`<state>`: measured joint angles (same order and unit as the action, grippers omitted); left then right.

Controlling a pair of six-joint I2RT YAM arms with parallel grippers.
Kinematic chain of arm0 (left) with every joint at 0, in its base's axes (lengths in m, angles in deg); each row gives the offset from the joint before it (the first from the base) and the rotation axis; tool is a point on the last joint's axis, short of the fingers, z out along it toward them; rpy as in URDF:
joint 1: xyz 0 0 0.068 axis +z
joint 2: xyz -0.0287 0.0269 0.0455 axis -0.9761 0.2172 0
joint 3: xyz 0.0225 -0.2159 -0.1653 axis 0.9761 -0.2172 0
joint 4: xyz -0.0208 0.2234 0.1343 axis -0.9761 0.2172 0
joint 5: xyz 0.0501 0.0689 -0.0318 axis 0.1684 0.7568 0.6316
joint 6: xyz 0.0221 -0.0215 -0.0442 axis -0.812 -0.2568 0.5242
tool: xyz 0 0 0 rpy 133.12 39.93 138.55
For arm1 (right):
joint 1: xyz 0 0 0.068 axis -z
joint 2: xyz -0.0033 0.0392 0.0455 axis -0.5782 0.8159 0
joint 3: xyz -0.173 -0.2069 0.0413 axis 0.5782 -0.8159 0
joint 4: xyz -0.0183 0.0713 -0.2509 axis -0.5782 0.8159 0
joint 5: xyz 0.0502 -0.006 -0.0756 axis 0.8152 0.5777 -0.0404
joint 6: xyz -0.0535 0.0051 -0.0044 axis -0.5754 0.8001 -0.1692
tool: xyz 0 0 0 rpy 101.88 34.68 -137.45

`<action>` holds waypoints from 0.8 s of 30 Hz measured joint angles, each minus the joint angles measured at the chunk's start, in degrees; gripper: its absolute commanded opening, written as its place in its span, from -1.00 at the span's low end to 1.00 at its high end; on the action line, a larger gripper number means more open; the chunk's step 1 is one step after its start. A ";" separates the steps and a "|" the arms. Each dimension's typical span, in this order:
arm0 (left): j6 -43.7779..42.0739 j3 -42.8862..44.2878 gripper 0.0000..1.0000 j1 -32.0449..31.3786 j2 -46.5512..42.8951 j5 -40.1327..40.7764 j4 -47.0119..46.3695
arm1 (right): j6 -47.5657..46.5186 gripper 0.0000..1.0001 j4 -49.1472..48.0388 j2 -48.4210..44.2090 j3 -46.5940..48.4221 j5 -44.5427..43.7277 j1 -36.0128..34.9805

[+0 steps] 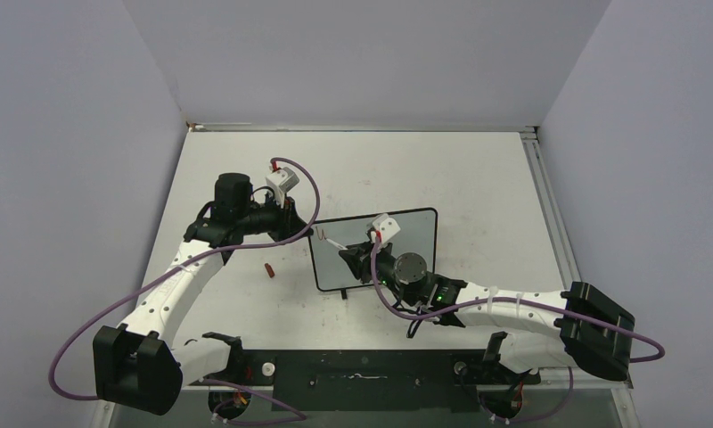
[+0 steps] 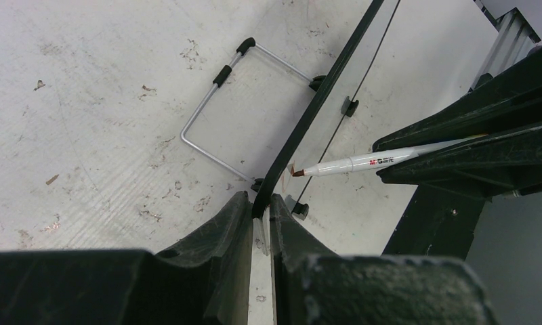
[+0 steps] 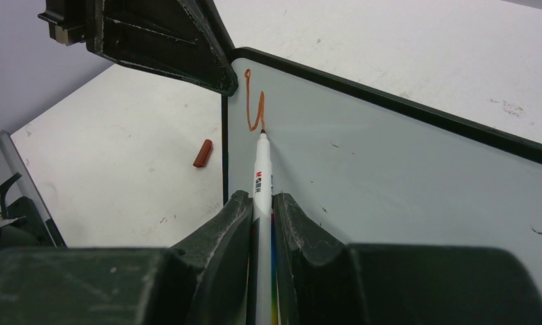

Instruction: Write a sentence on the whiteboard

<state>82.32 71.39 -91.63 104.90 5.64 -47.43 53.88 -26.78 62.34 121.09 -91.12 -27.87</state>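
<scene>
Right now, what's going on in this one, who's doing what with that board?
The left gripper is shut on the left edge of the whiteboard, steadying it. The right gripper holds a marker with its tip on the board, near the top left corner. Only the first red strokes of the sentence are down. The red cap lies on the table beside the board.

Bright, even overhead light falls on the white table (image 1: 478, 178); I see only faint, soft shadows beside the arms (image 1: 175, 294). In my wrist views the near dark fingers (image 3: 214, 261) look slightly soft; the whiteboard (image 3: 390, 169) shows a dull sheen.
</scene>
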 measured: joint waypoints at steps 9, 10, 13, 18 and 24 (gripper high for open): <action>-0.04 0.00 -1.00 0.00 0.00 0.02 0.00 | -0.17 -0.89 0.22 0.00 0.00 -0.72 -0.31; -0.04 0.00 -1.00 0.00 0.00 0.02 0.00 | -0.26 -0.89 0.20 0.00 0.00 -0.74 -0.33; -0.07 0.00 -1.00 0.00 0.00 0.02 0.00 | -0.68 -0.89 0.20 -0.02 0.02 -0.76 -0.33; -0.24 0.00 -1.00 0.00 0.00 0.02 0.00 | -1.57 -0.89 0.20 -0.11 0.17 -1.29 -0.55; -0.33 0.00 -1.00 0.00 0.00 0.02 0.00 | -2.71 -0.89 0.15 -0.83 0.76 -2.78 -0.61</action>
<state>81.99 71.39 -91.63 104.90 5.66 -47.43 51.17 -26.63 61.51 121.85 -93.90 -28.49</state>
